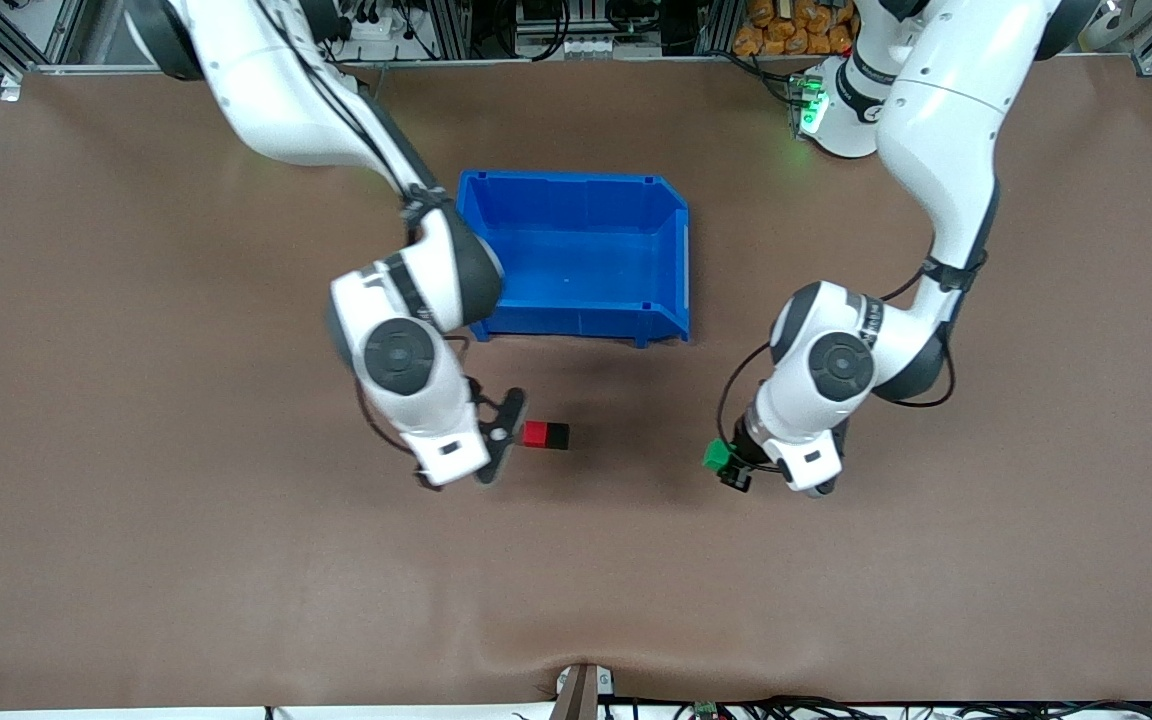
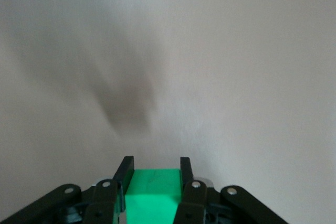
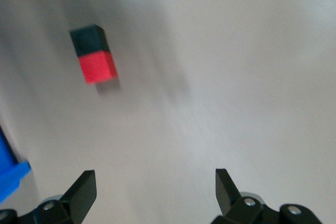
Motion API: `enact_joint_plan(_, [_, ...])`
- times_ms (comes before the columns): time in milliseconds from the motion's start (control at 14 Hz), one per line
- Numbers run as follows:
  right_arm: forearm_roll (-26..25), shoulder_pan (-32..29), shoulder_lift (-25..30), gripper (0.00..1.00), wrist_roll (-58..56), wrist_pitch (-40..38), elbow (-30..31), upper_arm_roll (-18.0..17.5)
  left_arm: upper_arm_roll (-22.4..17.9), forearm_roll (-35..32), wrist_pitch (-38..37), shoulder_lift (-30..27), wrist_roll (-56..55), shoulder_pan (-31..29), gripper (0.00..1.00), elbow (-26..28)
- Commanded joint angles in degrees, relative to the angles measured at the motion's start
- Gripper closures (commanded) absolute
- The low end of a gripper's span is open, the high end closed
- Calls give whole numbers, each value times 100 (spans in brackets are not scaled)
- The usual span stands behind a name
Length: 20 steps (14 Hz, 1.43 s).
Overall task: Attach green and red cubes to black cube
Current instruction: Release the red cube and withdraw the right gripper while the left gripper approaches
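Observation:
The red cube (image 1: 536,433) and the black cube (image 1: 558,436) lie joined side by side on the brown table, nearer the front camera than the blue bin. They also show in the right wrist view, red cube (image 3: 98,68) against black cube (image 3: 88,40). My right gripper (image 1: 503,433) is open and empty, just beside the red cube toward the right arm's end; its own view shows it spread wide (image 3: 155,182). My left gripper (image 1: 726,466) is shut on the green cube (image 1: 715,456), held over bare table toward the left arm's end. The green cube (image 2: 155,192) sits between the fingers.
A large blue plastic bin (image 1: 671,240) stands empty at mid-table, farther from the front camera than the cubes; its corner shows in the right wrist view (image 3: 10,179). The brown mat (image 1: 576,580) stretches out around the cubes.

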State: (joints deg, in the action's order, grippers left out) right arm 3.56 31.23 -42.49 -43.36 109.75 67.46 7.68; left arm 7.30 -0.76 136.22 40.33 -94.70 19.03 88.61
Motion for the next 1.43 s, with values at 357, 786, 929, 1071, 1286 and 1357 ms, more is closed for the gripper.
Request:
enact_joint_plan(357, [355,-1284,1637,0,231,-68,1559,-144,-97,401,-385,1142,-1304,672,100,-1680])
enact_joint_plan(786, [356,-2181,2235,0,1496,-980,1578,-126,-264,410,-438,1459,-1927,1137,100,-1891])
enact_joint_plan(929, [364,-2638,2481,0,1629,-1306,1578,-126,-579,410,-447,1556,-2403,1497,100,-2041])
enact_joint_plan(1071, [408,-3095,2718,0,1629,-1613,1578,-135,-598,419,-499,1574,-2596,1586,100,-2041])
enact_joint_plan(1286, [408,-3334,3149,0,1638,-2131,1586,-117,-607,419,-500,1749,-2878,1797,100,-2146])
enact_joint_plan(1357, [400,-3334,3289,0,1795,-2238,1595,-117,-616,419,-500,1819,-2966,1832,100,-2242])
